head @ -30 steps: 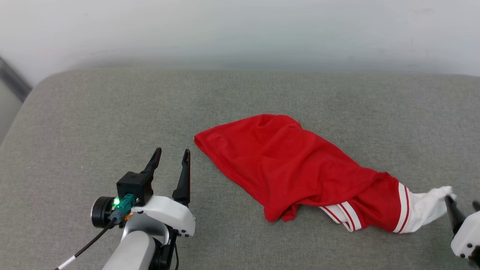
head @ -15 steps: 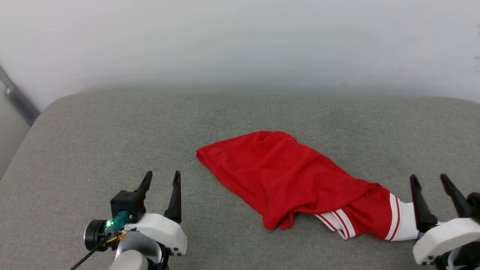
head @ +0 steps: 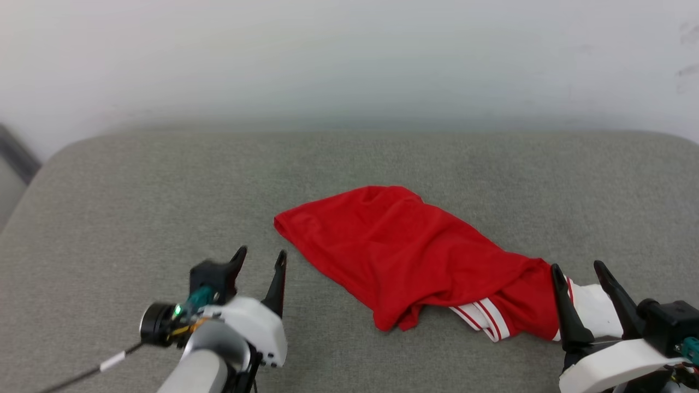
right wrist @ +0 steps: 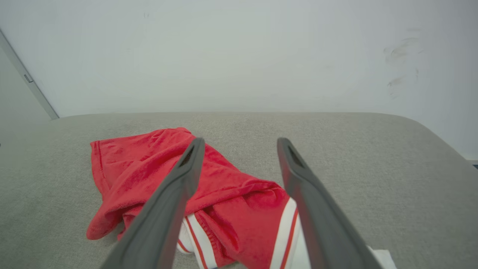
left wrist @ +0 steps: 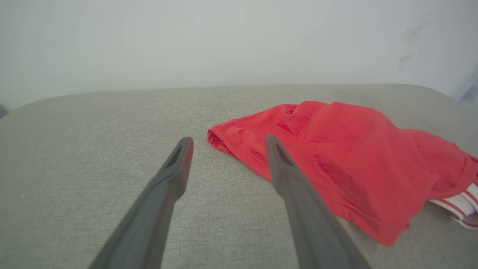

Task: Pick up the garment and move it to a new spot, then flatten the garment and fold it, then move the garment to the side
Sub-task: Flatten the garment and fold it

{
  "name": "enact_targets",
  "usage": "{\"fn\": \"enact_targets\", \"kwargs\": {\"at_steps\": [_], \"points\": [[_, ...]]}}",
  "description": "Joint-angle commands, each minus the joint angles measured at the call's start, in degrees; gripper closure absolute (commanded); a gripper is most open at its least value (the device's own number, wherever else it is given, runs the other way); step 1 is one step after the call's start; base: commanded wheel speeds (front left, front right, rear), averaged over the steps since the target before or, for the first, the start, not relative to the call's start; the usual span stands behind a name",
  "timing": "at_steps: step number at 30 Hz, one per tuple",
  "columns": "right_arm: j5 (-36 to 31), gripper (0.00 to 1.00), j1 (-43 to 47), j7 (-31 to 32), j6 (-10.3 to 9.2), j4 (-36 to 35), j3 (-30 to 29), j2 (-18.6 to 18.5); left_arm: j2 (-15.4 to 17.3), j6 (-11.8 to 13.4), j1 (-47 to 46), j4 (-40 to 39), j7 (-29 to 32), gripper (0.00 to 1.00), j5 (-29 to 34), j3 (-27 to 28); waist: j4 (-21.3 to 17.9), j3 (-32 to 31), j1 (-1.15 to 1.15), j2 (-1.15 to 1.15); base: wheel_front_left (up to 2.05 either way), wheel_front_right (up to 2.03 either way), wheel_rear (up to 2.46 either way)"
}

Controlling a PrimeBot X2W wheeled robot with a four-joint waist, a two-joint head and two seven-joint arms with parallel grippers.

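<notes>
The garment (head: 415, 259) lies crumpled on the grey cushion, a red bunch running from centre toward the lower right, with striped trim and a white sleeve (head: 592, 316) at its right end. No print shows. My left gripper (head: 261, 257) is open, a short way left of the garment's left corner (left wrist: 216, 136). My right gripper (head: 578, 266) is open, with nothing held; its fingers stand over the white sleeve and striped trim (right wrist: 282, 231). The garment (right wrist: 157, 168) spreads left of the right fingers. Red cloth (left wrist: 347, 149) lies right of the left fingers.
The grey cushion (head: 136, 196) spreads wide on all sides of the garment. A pale wall (head: 349, 54) rises behind its rounded back edge. A dark strip (head: 16, 153) stands at the far left.
My right gripper has come in over the garment's right end. My left gripper has shifted slightly toward the garment. The camera has moved.
</notes>
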Motion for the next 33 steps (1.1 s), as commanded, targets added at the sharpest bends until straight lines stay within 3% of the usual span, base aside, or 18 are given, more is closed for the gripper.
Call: {"fn": "enact_targets", "kwargs": {"at_steps": [1, 13, 23, 24, 25, 26, 33], "points": [[0.2, 0.0, -0.3, 0.0, -0.02, -0.3, 0.1, 0.3, 0.2, -0.4, -1.5, 0.2, 0.7, 0.0, 0.3, -0.4, -1.0, 1.5, 0.01, 0.0, 0.0, 0.0, 0.0], [-0.1, 0.0, -6.0, -2.5, -0.02, -0.6, 4.1, 0.6, 2.6, -10.3, -16.9, 7.6, 25.4, 0.0, -0.1, -8.4, -7.2, 10.1, 0.01, 0.0, 0.0, 0.0, 0.0], [1.6, 0.0, -8.7, -6.0, -0.02, 3.4, 5.9, 1.0, 5.7, -13.1, -16.5, 12.0, 45.3, 0.0, -2.9, -13.4, -10.1, 13.1, 0.01, 0.0, 0.0, 0.0, 0.0], [1.7, 0.0, -8.9, -6.2, -0.02, 3.8, 6.1, 1.1, 5.9, -13.3, -16.4, 11.8, 46.7, 0.56, -3.3, -13.7, -10.2, 13.2, 0.01, 0.0, 0.0, 0.0, 0.0], [1.9, 0.0, -9.1, -6.5, -0.02, 4.1, 6.2, 1.1, 6.2, -13.2, -16.5, 11.3, 47.3, 0.95, -3.5, -13.7, -10.3, 13.4, 0.01, 0.0, 0.0, 0.0, 0.0], [2.1, 0.0, -9.3, -6.7, -0.02, 4.5, 6.2, 1.1, 6.4, -13.2, -16.9, 10.6, 47.4, 1.0, -3.5, -13.7, -10.4, 13.5, 0.01, 0.0, 0.0, 0.0, 0.0], [3.0, 0.0, -10.4, -7.9, -0.02, 6.4, 6.8, 1.2, 6.9, -11.2, -23.3, 3.6, 39.5, 1.0, -1.4, -10.2, -11.0, 13.5, 0.01, 0.0, 0.0, 0.0, 0.0]]}}
